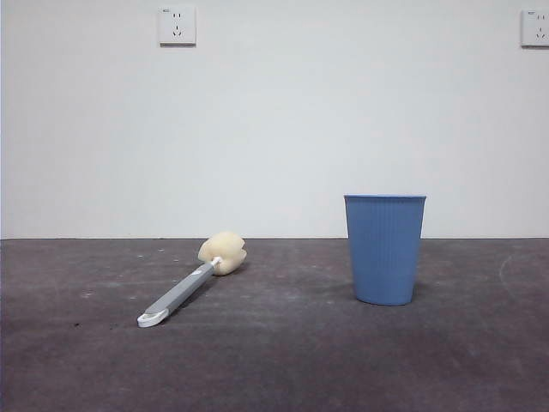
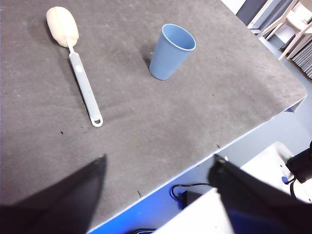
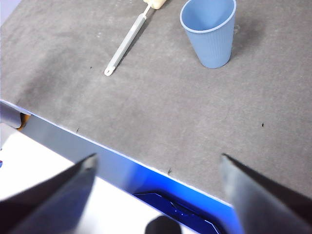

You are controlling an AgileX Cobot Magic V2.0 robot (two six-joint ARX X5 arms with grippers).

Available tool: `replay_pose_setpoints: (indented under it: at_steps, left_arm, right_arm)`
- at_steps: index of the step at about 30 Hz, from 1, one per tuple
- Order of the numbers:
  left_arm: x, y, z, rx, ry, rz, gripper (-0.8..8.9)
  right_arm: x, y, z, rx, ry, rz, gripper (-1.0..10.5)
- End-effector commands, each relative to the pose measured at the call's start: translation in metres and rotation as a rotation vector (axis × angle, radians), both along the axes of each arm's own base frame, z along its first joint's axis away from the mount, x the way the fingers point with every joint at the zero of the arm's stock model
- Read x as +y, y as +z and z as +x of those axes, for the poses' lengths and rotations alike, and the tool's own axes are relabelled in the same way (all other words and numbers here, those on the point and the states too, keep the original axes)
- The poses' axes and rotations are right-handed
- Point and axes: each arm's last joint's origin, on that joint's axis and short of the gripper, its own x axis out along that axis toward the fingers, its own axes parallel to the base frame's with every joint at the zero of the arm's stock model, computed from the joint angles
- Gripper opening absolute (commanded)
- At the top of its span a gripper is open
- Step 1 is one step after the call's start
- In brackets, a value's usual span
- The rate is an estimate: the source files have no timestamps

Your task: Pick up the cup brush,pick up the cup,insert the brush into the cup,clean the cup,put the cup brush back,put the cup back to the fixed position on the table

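Note:
The cup brush (image 1: 189, 284) lies flat on the table (image 1: 283, 360), left of middle, its cream sponge head (image 1: 223, 252) toward the wall and its white looped end toward me. It also shows in the left wrist view (image 2: 80, 73) and the right wrist view (image 3: 127, 43). The light-blue ribbed cup (image 1: 385, 249) stands upright and empty to the brush's right; it also shows in the left wrist view (image 2: 170, 51) and the right wrist view (image 3: 210, 31). My left gripper (image 2: 158, 187) and right gripper (image 3: 156, 178) are open and empty, back over the table's near edge, well away from both things.
The table's near edge (image 2: 234, 141) runs just ahead of both grippers, with a blue glow and a cable (image 2: 183, 192) below it. Chairs (image 2: 292, 24) stand beyond the table's far corner. A white wall with two sockets (image 1: 177, 26) backs the table.

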Motion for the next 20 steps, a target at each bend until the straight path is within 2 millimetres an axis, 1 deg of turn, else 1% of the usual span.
replay_pose_setpoints:
  at_steps: [1,6,13,16,20]
  left_arm:
    - [0.000,0.002,0.007,0.002,0.005,-0.005,4.48]
    - [0.001,0.004,0.026,0.033,0.017,-0.022,4.48]
    - [0.000,0.002,0.068,0.086,0.011,-0.032,4.48]
    - [-0.004,-0.002,0.089,0.113,0.007,-0.019,4.47]
    - [-0.020,-0.011,0.116,0.153,0.016,0.057,4.47]
  right_arm:
    - [0.000,0.000,0.000,-0.001,-0.002,0.005,5.4]
    - [0.000,0.000,0.002,0.005,-0.003,0.005,5.4]
    - [0.001,0.000,0.006,0.031,-0.010,0.009,5.4]
    - [0.001,-0.001,0.008,0.039,-0.010,0.008,5.4]
    - [0.001,-0.001,0.010,0.051,-0.010,0.007,5.4]
